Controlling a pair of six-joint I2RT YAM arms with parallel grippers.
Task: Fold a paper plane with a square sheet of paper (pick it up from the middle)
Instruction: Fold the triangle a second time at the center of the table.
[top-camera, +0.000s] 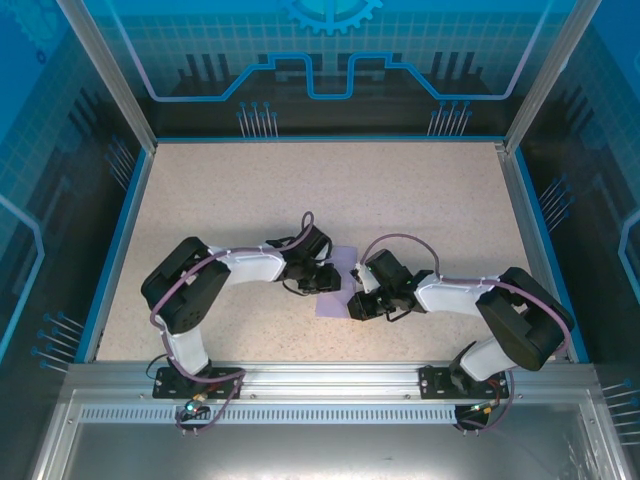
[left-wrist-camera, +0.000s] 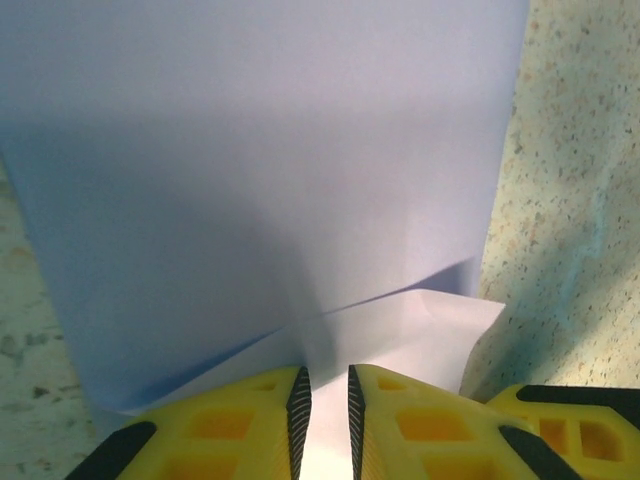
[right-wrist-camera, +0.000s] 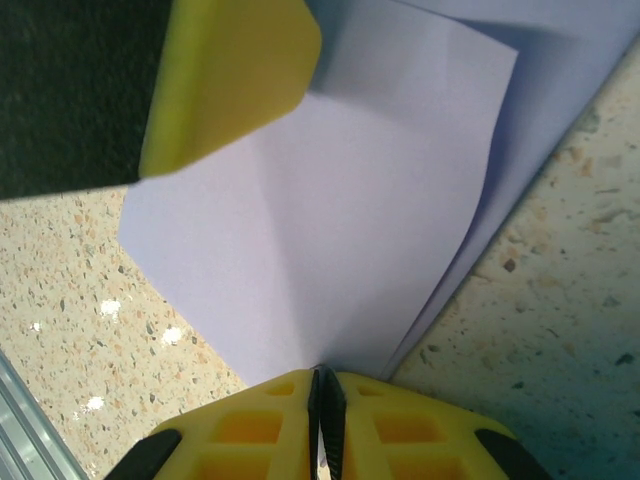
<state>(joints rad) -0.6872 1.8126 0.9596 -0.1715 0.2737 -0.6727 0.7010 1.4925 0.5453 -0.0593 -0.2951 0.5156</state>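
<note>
Paper (left-wrist-camera: 260, 150) rises right in front of my left jaws. Their yellow fingertips (left-wrist-camera: 250, 420) stand a little apart over it, leaving a narrow slot into which a paler turned-over flap (left-wrist-camera: 420, 330) runs. I judge that I hold them there to pin the flap down while the rest of the sheet stands away from me.

My right jaws are pressed almost together, fingertips (right-wrist-camera: 270, 410) pinching the edge of the same sheet where a soft crease fans out from the grip. That hold looks meant to anchor the opposite side so the fold can be set square. A little farther off, a yellow finger (right-wrist-camera: 230, 80) hangs over the paper. I take it for one of my left ones, though the close view makes that uncertain. The speckled surface (right-wrist-camera: 560, 300) lies underneath.

From above, the lavender sheet sits mid-surface, caught between my left arm (top-camera: 190, 290) and my right arm (top-camera: 510, 320), which bend inward to meet over it.

The count is one sheet, two sets of jaws at it, two arms, one flap that I can make out, and no finished plane yet.
</note>
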